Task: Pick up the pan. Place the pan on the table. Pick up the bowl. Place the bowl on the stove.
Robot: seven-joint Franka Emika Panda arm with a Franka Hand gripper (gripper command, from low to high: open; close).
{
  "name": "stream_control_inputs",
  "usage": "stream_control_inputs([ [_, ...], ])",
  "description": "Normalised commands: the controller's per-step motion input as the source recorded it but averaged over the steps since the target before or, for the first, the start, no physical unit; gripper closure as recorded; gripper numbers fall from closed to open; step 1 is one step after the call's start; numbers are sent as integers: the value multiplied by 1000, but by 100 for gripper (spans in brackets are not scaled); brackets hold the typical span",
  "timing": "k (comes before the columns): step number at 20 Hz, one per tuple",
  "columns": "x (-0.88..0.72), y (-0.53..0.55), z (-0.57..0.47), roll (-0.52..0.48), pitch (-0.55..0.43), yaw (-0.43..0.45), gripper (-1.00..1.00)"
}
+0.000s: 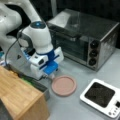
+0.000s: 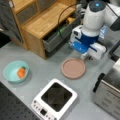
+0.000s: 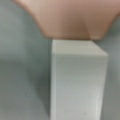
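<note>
On the grey tabletop [image 2: 45, 72] the pan [image 2: 73, 68] already lies flat between the oven [image 1: 87, 37] and the stove [image 2: 55, 98], whose black plate is bare, so the work looks to stand around the pan's setting-down, with the bowl untouched. Just beside the pan's rim, at the side toward the arm, sits the gripper [image 2: 84, 56], low over the handle; whether its fingers are pinching the handle or spread off it I cannot tell. Only one front view shows the bowl [image 2: 15, 71], well apart at its left, an orange thing inside. Only the wrist view shows the white handle [image 3: 77, 80] running to the pink rim.
</note>
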Motion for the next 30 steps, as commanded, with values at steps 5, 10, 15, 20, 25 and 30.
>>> stream_control_inputs([
  [5,-83,34,78,-66,-9,87,-100],
  [10,-109,59,175,-33,82,69,-100],
  [15,-33,15,442,25,179,50,-100],
  [20,198,-16,566,98,241,27,-100],
  [25,403,6,423,144,294,-5,-100],
  [30,406,-46,384,146,391,-3,-100],
])
